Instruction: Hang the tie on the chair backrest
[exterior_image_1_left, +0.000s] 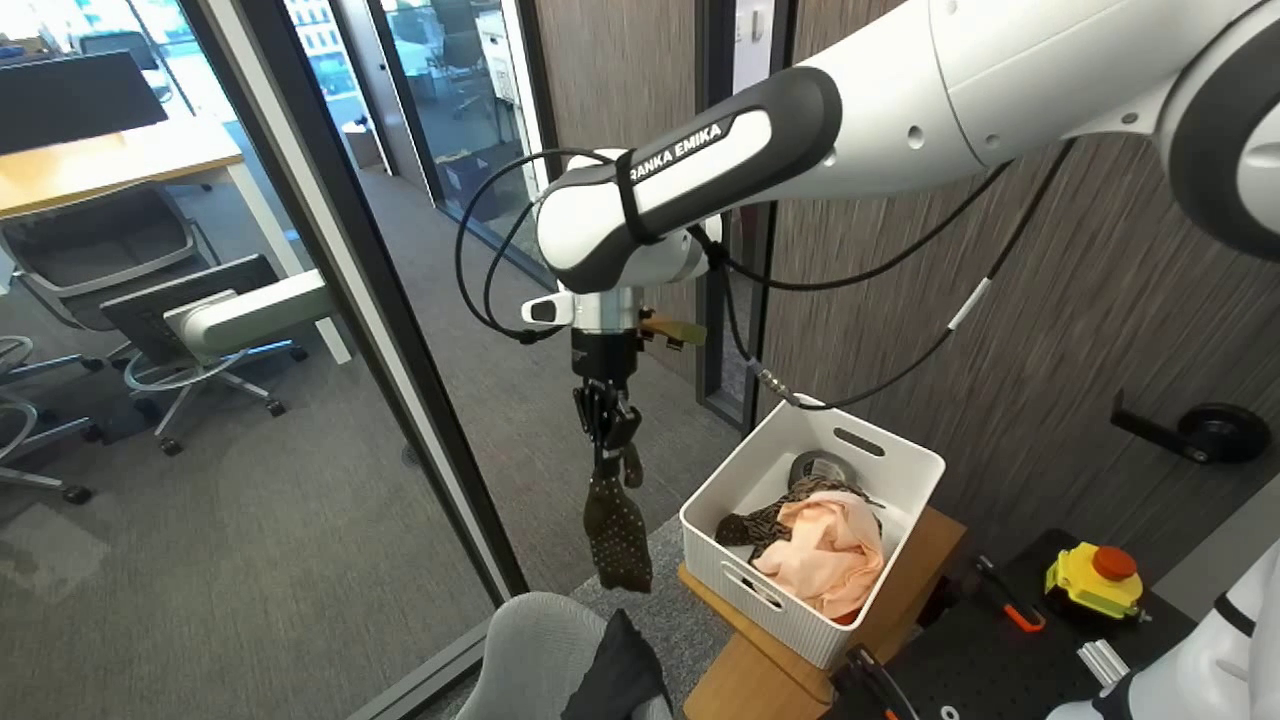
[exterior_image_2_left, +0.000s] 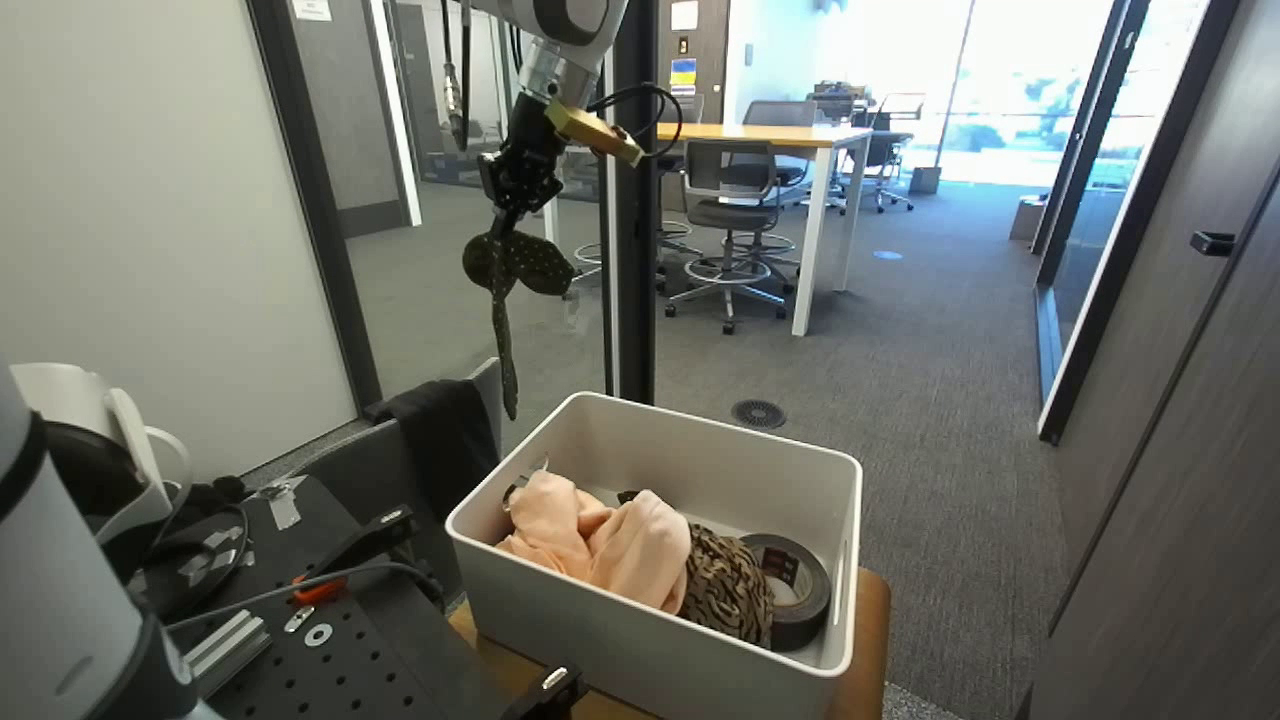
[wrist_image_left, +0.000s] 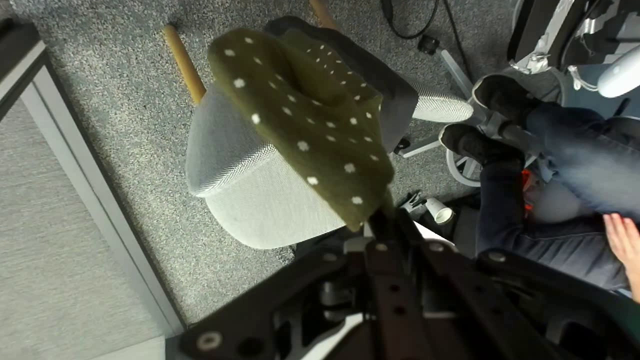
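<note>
The tie is dark olive with white dots and shows in both exterior views (exterior_image_1_left: 615, 535) (exterior_image_2_left: 540, 268). My gripper (exterior_image_1_left: 607, 458) is shut on it, and it hangs folded in loops with one length straight down. In the wrist view the tie (wrist_image_left: 300, 125) spreads in front of the fingertips (wrist_image_left: 390, 220) and covers part of the chair. The grey chair (exterior_image_1_left: 535, 640) stands below the gripper, and its backrest (exterior_image_2_left: 365, 472) has a black cloth (exterior_image_2_left: 450, 440) draped over it. The tie hangs in the air above the chair; in the exterior views it appears apart from it.
A white bin (exterior_image_1_left: 715, 570) on a wooden stool (exterior_image_1_left: 740, 680) stands beside the chair, holding a peach cloth (exterior_image_1_left: 825, 550), a patterned cloth (exterior_image_2_left: 728, 590) and a tape roll (exterior_image_2_left: 800, 610). A black perforated table (exterior_image_2_left: 370, 660) is near the robot base. A seated person's legs (wrist_image_left: 505, 200) show.
</note>
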